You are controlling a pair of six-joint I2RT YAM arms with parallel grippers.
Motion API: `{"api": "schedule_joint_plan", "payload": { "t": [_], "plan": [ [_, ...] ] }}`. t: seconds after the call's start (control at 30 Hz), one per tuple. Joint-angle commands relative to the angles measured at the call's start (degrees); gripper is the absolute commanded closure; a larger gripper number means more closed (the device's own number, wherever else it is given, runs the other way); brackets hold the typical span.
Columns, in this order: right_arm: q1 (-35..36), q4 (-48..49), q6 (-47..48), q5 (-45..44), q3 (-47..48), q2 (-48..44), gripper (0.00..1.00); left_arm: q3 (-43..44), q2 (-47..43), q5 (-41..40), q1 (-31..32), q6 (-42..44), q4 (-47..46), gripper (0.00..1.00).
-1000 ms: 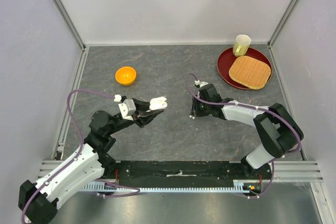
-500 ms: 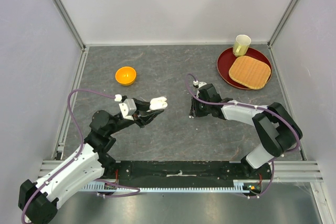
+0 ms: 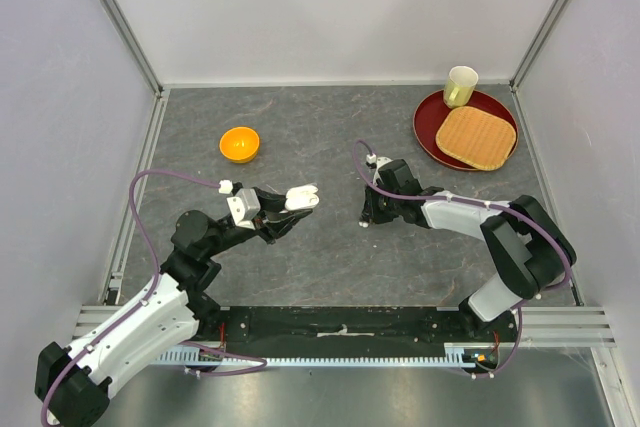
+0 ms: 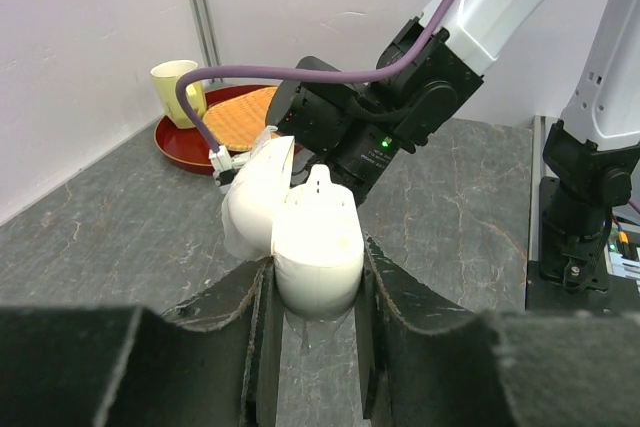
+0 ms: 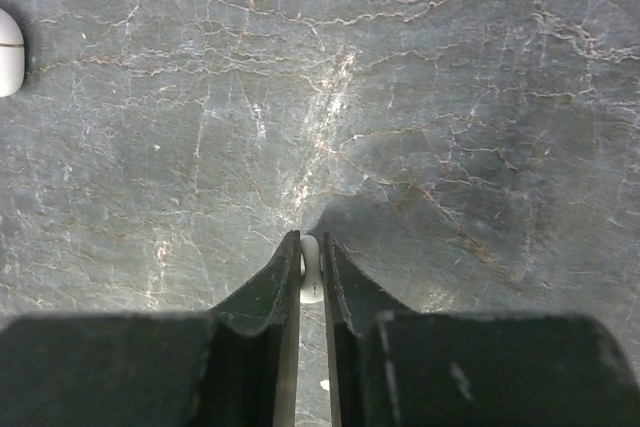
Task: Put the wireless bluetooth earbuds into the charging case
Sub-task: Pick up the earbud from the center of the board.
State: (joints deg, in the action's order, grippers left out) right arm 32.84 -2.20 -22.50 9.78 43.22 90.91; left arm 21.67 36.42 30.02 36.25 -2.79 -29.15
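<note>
The left arm reaches from the near left toward the middle, its gripper [image 3: 296, 203] raised off the surface [image 3: 330, 137] and clamped on a case [image 4: 318, 247]. The right arm stretches left from the near right with its wrist bent down. Its gripper [image 3: 368, 215] pinches an earbud [image 5: 311, 275], tips seemingly at the surface.

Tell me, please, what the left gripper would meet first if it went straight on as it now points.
Probably the right arm's wrist, directly ahead of the left gripper and the charging case it holds; depth is unclear.
</note>
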Motion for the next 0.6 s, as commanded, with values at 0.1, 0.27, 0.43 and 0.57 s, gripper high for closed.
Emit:
{"api": "schedule_joint_plan", "payload": {
  "t": [0.1, 0.27, 0.43, 0.57],
  "plan": [
    [0.03, -0.18, 0.27, 1.29, -1.03, -1.79, 0.92, -0.05, -0.21, -1.46, 0.22, 1.82, -2.05, 0.98],
    [0.12, 0.70, -0.09, 2.17, -2.09, -5.56, 1.00, 0.12, -0.21, -1.89, 0.22, 1.91, -2.05, 0.98],
    [0.03, 0.97, 0.53, 4.10, -2.97, -11.10, 1.00, 0.30, 0.31, -2.16, 0.22, 1.91, -2.05, 0.98],
    [0.12, 0.88, 1.58, 6.39, -3.32, -17.34, 1.00, 0.48, 0.93, -2.16, 0.22, 1.65, -2.32, 0.98]
  ]
}}
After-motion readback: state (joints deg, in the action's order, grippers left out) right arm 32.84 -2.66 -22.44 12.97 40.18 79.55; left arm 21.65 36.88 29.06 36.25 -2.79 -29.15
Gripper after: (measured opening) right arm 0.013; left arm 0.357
